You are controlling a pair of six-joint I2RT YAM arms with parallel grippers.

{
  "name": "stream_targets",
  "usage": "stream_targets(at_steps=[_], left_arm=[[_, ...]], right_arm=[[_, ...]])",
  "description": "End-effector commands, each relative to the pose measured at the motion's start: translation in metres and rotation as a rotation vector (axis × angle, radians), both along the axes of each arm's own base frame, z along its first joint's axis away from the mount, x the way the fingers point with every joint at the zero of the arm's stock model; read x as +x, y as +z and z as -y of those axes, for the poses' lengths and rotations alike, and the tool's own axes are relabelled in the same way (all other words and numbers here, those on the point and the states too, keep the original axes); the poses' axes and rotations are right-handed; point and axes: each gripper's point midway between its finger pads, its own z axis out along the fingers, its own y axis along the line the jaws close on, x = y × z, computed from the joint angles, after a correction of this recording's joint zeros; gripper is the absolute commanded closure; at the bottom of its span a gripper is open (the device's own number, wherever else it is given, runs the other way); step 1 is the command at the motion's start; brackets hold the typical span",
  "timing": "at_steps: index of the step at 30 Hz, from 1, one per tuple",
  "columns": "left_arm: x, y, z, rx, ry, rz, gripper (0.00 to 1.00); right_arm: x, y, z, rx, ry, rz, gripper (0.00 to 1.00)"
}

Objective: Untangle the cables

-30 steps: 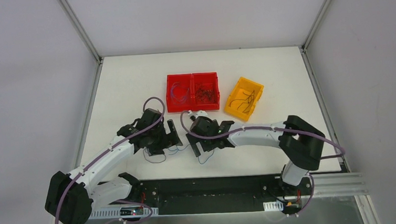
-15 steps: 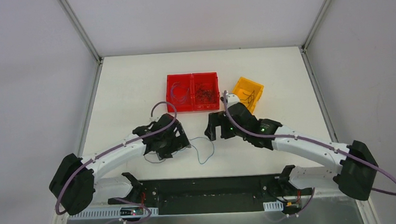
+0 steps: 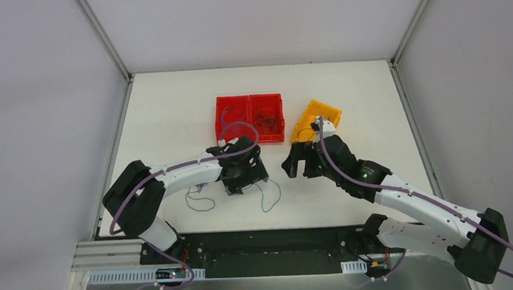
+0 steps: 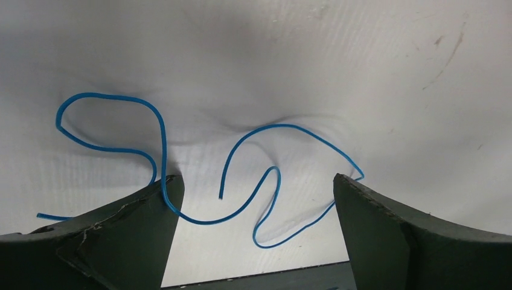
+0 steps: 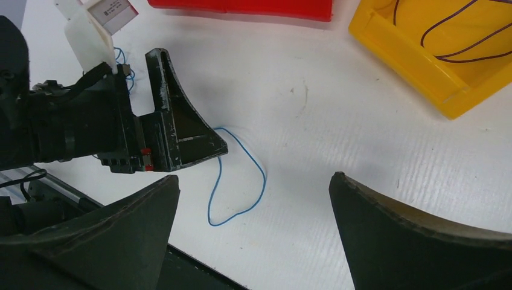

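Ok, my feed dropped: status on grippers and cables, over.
Left gripper open, low over the blue cable. Right gripper open, empty, apart from it. Cable lies loose on the table, unknotted. Nothing else between the jaws.

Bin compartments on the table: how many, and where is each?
3. The left red compartment and right red compartment sit side by side mid-table; the yellow bin lies right of them, partly behind the right arm. None seems hidden.

Left gripper point(image 3: 250, 183) shifts rightward. Right gripper point(image 3: 295, 167) withdraws toward the yellow bin point(image 3: 328, 108). The blue cable point(image 3: 270, 198), now released, lies loose between them.
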Motion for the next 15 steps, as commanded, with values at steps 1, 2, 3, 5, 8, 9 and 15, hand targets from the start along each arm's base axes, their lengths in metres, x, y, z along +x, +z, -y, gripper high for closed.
stream_targets(at_steps=[1, 2, 3, 5, 8, 9, 15], left_arm=[[0.006, -0.004, 0.012, 0.017, -0.001, -0.008, 0.01], [0.007, -0.005, 0.015, 0.019, -0.009, -0.007, 0.01], [0.008, -0.005, 0.017, 0.022, -0.02, -0.005, 0.01], [0.013, -0.003, 0.023, 0.029, -0.035, 0.004, 0.01], [0.02, -0.004, 0.024, 0.09, -0.063, 0.009, 0.02], [0.023, -0.005, 0.023, 0.126, -0.072, 0.01, 0.03], [0.027, -0.013, 0.012, 0.304, -0.131, -0.01, 0.14]], right_arm=[[0.002, 0.011, 0.012, 0.019, -0.029, 0.03, 0.01], [0.002, 0.011, 0.014, 0.017, -0.031, 0.03, 0.01], [0.002, 0.011, 0.016, 0.018, -0.035, 0.032, 0.01], [0.001, 0.012, 0.018, 0.02, -0.036, 0.034, 0.01], [0.0, 0.012, 0.022, 0.023, -0.037, 0.035, 0.01], [0.0, 0.013, 0.023, 0.025, -0.038, 0.036, 0.01], [-0.002, 0.016, 0.027, 0.04, -0.042, 0.046, 0.01]])
